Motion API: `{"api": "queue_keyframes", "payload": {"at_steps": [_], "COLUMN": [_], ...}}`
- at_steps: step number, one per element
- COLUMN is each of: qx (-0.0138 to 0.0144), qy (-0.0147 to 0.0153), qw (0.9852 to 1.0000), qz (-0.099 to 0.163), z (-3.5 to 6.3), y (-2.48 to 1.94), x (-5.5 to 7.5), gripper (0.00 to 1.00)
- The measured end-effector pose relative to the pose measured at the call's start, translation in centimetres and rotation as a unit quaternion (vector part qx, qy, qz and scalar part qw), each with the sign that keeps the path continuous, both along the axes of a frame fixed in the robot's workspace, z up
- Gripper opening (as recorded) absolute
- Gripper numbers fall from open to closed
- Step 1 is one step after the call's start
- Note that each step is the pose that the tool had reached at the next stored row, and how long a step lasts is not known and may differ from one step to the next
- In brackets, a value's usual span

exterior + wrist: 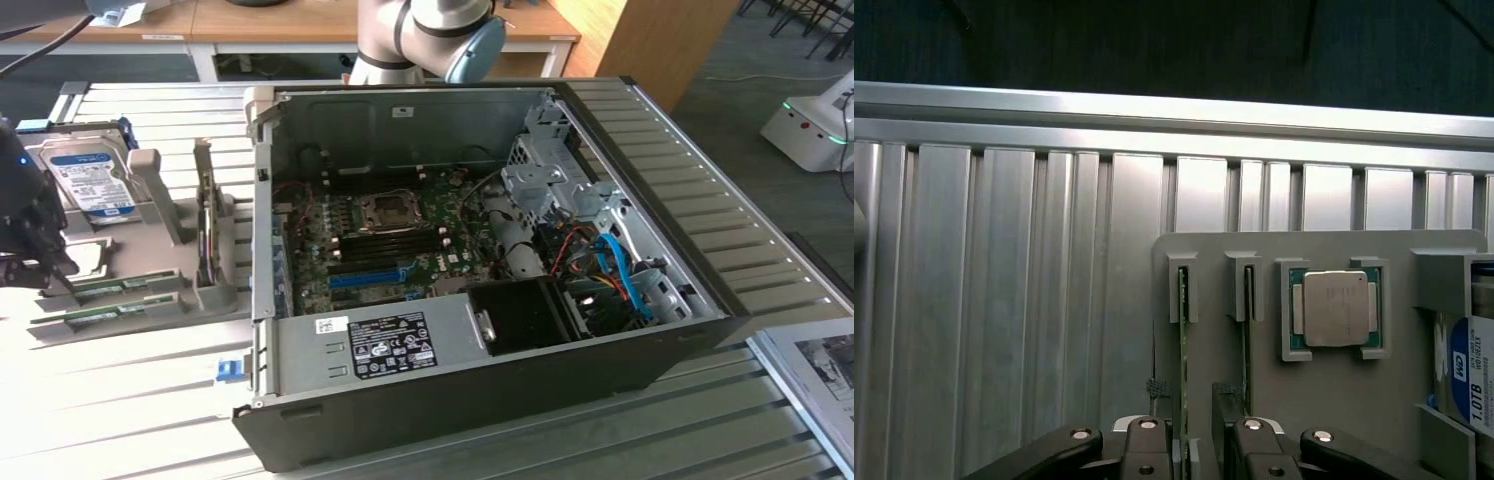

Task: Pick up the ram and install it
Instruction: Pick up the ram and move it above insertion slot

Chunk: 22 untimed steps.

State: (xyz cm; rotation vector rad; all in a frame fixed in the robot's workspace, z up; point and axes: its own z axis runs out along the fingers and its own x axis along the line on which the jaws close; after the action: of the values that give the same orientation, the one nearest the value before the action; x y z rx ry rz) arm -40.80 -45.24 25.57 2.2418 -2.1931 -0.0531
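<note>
With jaws apart, the pincer (1201, 452) hovers over the ram (1182, 340), which stands on edge in a grey holder (1334, 400), probably so both faces can be gripped.

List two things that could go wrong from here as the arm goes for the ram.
1. The open gripper hangs close to two thin ram sticks standing close together in the holder; a finger could come down on an edge or nudge both.
2. The processor lies right beside them; a sideways drift might strike it.
</note>
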Motion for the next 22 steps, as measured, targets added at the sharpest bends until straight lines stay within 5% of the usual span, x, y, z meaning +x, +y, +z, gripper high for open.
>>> {"api": "queue_keyframes", "payload": {"at_steps": [7, 22], "qx": [0.0002, 0.0006], "qy": [0.0000, 0.0000], "qw": [1.0000, 1.0000], "qz": [0.000, 0.000], "z": [-0.24, -2.50], "y": [-0.01, -0.13], "x": [0.0, 0.0], "gripper": [0.30, 0.30]}}
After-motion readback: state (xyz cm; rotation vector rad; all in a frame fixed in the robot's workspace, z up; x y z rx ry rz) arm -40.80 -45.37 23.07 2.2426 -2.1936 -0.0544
